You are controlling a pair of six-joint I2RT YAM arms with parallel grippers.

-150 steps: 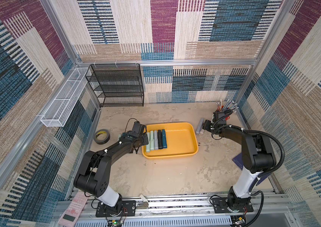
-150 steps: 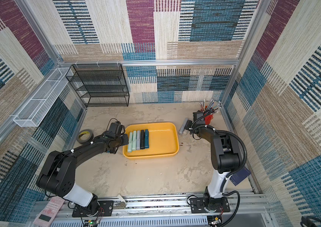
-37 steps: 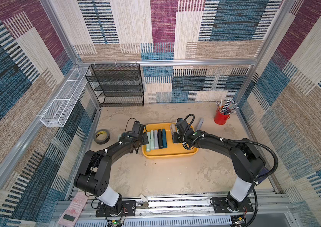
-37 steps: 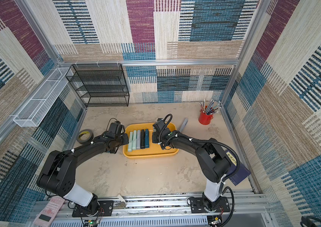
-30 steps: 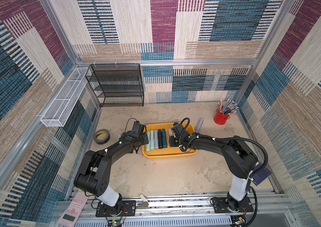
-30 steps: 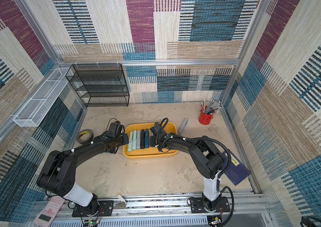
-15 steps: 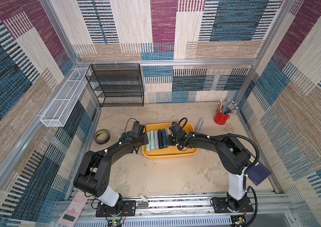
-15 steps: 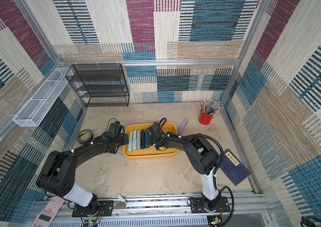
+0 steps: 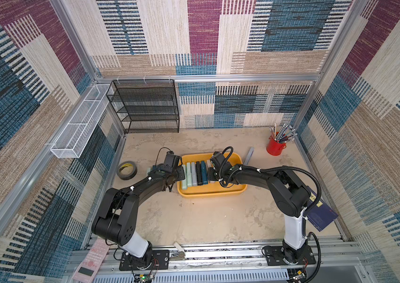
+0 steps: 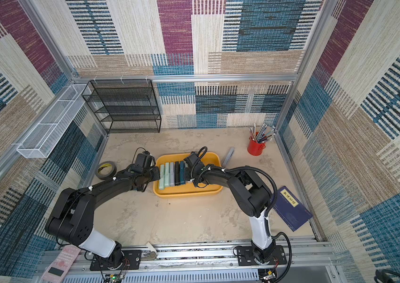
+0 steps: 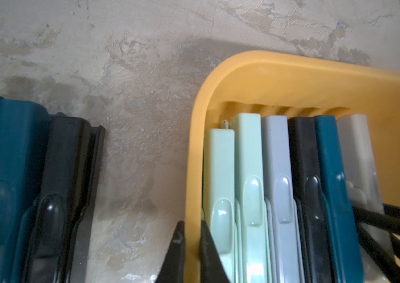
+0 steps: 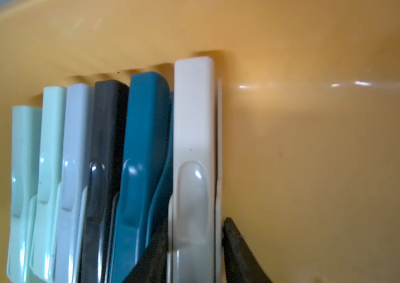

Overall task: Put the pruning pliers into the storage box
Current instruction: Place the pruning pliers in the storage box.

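The yellow storage box (image 9: 212,194) (image 10: 186,193) sits mid-table. Several pruning pliers (image 9: 195,174) (image 10: 173,172) lie side by side in its left half: pale green, grey, black, teal. A cream pliers (image 12: 192,147) (image 11: 355,152) lies last in the row, against the teal one. My right gripper (image 12: 196,223) (image 9: 210,175) straddles it, open, with a thin gap at one finger. My left gripper (image 11: 191,235) (image 9: 180,174) is shut on the box's left rim (image 11: 292,73). More teal and black pliers (image 11: 22,183) lie on the table left of the box. A grey one (image 9: 249,156) lies to its right.
A black tape roll (image 9: 127,170) lies left of the arms. A red cup of pens (image 9: 275,147) stands at the back right. A black mesh rack (image 9: 148,107) and a white wire basket (image 9: 81,122) line the back left. A blue book (image 9: 321,213) lies at the right edge.
My right arm swung from the red cup side into the box with the cream pliers and set it beside the teal one; its jaws have narrowed. The left arm has not moved.
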